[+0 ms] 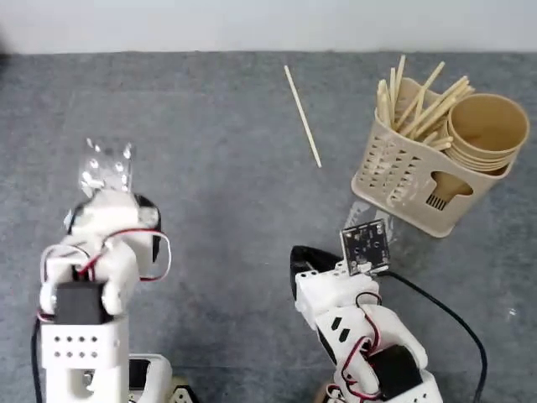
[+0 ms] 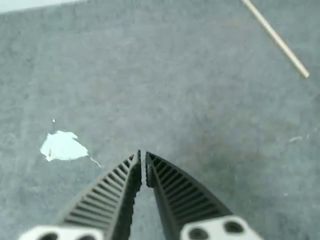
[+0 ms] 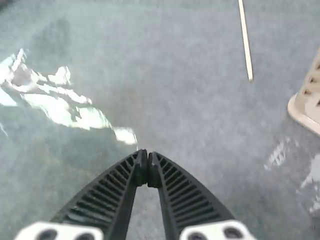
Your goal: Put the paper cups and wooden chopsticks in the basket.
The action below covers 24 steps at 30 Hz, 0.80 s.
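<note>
A chopstick point(image 1: 302, 116) is lying near the basket point(image 1: 394, 180): light, stiff, thin, probably wanting a pinch across its middle. Left gripper point(image 2: 142, 162) and right gripper point(image 3: 146, 160) are both sitting closed, empty.

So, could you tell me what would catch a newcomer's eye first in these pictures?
The beige basket at the far right of the high view stands out, already packed with chopsticks and a stack of paper cups. One loose chopstick lies on the grey table beside it, toward the middle. The left gripper and right gripper are both shut, holding nothing.
</note>
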{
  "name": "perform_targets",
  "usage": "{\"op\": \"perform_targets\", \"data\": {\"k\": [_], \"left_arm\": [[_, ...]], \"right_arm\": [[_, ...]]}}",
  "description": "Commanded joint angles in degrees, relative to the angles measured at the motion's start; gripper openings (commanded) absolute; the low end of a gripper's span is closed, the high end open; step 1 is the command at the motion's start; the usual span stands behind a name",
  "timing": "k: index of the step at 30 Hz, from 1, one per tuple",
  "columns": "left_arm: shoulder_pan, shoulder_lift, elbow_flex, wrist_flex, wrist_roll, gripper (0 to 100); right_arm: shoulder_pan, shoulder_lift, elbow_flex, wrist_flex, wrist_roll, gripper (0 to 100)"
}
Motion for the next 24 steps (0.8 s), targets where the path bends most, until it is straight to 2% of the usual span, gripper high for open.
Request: {"op": "perform_targets", "data": {"k": [1, 7, 11, 15, 18, 24], "left_arm": [[-0.4, -4.7, 5.8, -3.3, -0.4, 1], [-0.4, -12.0, 16.1, -6.7, -0.4, 1], [-0.4, -18.5, 21.7, -6.6, -0.4, 1], [-0.4, -26.5, 27.2, -6.5, -0.4, 1], [-0.4, -33.3, 31.0, -6.5, -0.4, 1], [-0.4, -44.0, 35.1, -4.1, -0.6, 1]], "right_arm": [[0.1, 6.3, -6.6, 0.7, 1.6, 1.3], [0.2, 26.0, -19.1, -0.1, 1.8, 1.3], [0.5, 39.4, -26.2, -4.4, 2.7, 2.0], [0.5, 52.7, -31.2, -9.6, 8.5, 5.4], [0.5, 63.4, -36.7, -11.2, 8.7, 9.5], [2.0, 86.1, -53.3, -10.8, 8.8, 9.5]]}}
